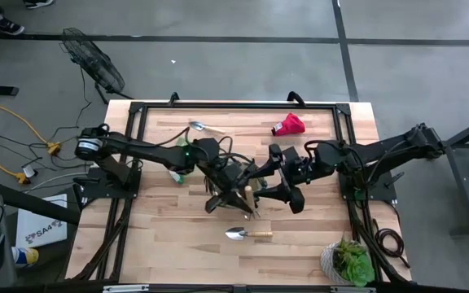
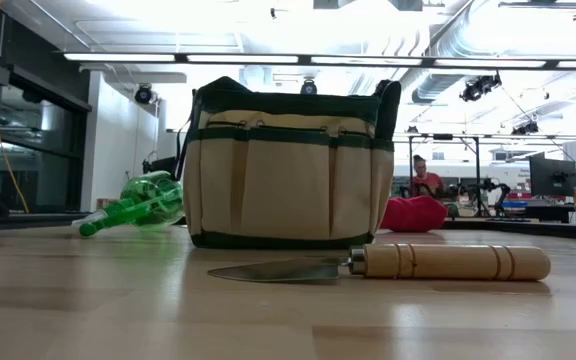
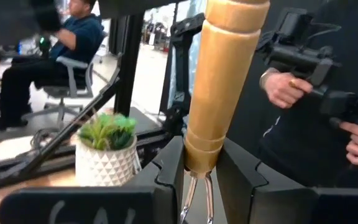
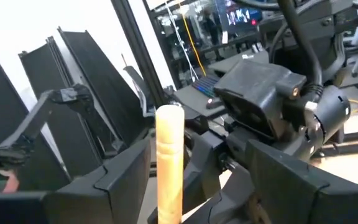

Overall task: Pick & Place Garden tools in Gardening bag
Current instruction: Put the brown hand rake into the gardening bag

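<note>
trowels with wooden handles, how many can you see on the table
2: one silver wooden-handled trowel lies in front of the khaki fabric bag, another silver trowel near the far edge. More may hide under the arms.

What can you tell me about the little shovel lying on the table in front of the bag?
The little shovel has a pointed, silvery metal blade and a pale wooden handle with turned grooves, joined by a shiny metal collar. It lies flat on its side on the wooden table, alone, in front of the tan bag without touching it. From above it sits near the table's front edge, blade toward the left arm's side. No pincer touches it.
</note>
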Available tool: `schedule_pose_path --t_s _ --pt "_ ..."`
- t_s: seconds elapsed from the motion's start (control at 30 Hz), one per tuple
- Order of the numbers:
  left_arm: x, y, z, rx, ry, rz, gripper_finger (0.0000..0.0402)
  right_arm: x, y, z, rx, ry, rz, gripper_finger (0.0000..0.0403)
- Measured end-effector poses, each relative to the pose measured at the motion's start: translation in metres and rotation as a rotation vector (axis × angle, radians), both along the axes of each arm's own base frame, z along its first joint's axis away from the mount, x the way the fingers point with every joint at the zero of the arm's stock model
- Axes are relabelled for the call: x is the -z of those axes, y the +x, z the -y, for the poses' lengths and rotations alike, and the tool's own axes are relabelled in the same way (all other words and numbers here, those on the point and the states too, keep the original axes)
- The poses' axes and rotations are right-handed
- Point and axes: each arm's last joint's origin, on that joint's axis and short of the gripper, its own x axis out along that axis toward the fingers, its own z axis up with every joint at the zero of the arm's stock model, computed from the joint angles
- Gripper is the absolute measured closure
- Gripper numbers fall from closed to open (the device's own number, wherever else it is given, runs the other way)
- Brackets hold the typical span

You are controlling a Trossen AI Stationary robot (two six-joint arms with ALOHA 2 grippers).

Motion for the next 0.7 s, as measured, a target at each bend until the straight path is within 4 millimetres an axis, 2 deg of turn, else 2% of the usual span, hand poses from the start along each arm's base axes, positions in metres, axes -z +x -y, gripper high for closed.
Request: schedule_pose_path --t_s 0.33,0.7 --pt "0.0022 0.0023 -0.0019 -0.088 -0.036 -0.057 0.0338 0.0056 -0.0001 -0.0023 -0.055 0.023 -0.064 0.0149" --pt "0.0081 0.003 -0.0028 -0.131 -0.029 -0.121 0.0338 0.0036 0.0048 -0.0006 -0.098 0.032 -0.017 0.0149"
